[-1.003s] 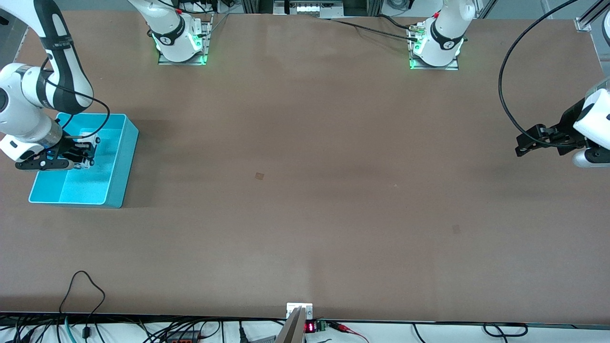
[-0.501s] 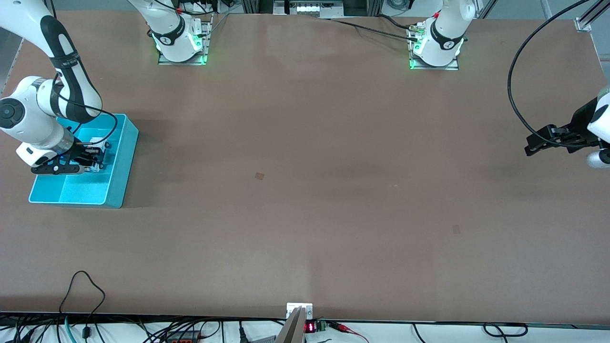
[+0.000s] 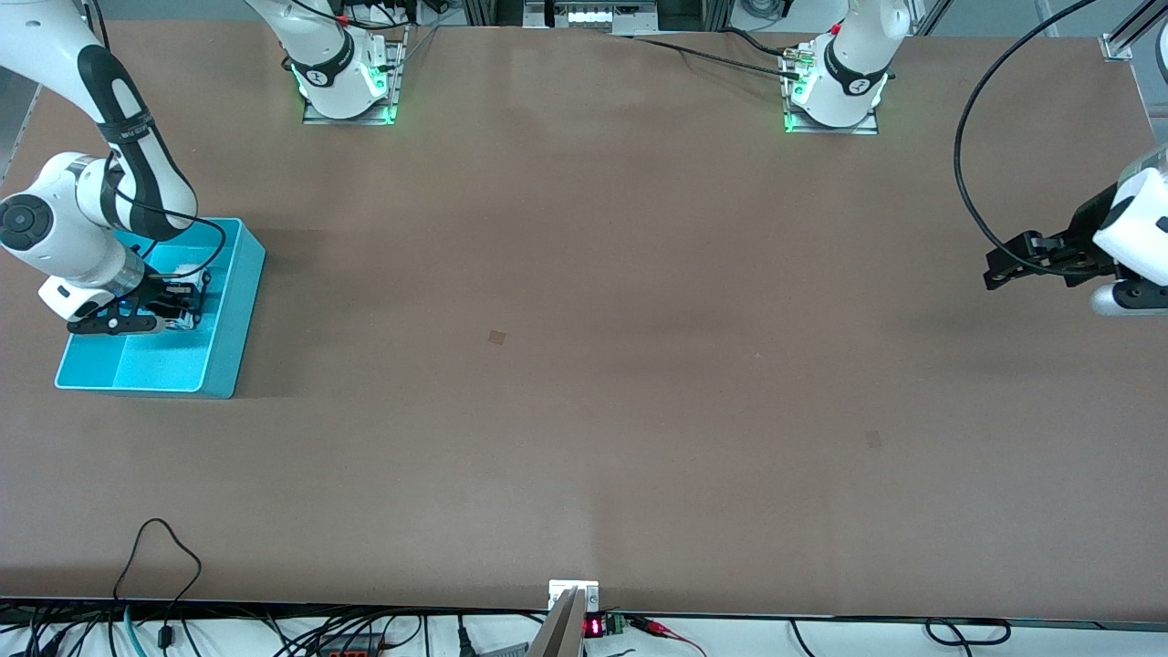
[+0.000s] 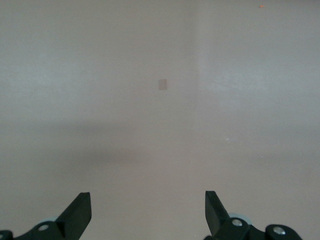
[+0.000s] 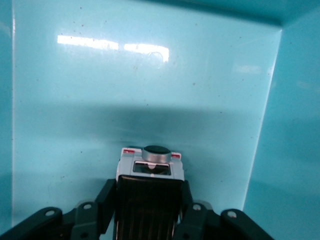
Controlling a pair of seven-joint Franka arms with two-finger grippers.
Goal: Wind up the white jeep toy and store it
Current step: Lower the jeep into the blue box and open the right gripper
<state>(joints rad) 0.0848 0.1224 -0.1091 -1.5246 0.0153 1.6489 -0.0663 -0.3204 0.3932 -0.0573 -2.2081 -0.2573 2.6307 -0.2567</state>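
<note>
Hanging clamped in the right gripper [image 5: 150, 210], the white jeep toy [image 5: 150, 172], long axis running out along the fingers, low inside the cyan bin [image 3: 228, 301] at the tabletop's right-arm end. Waiting over the other end, wide open and empty, the left gripper [image 3: 1008, 266].

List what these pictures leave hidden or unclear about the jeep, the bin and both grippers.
- white jeep toy: in the right wrist view the right gripper covers its sides and wheels; whether it touches the cyan bin floor is unclear.
- Front view: the jeep is too small, masked by the gripper.
- left gripper: open; its arm is cut off at the front view's edge.
</note>
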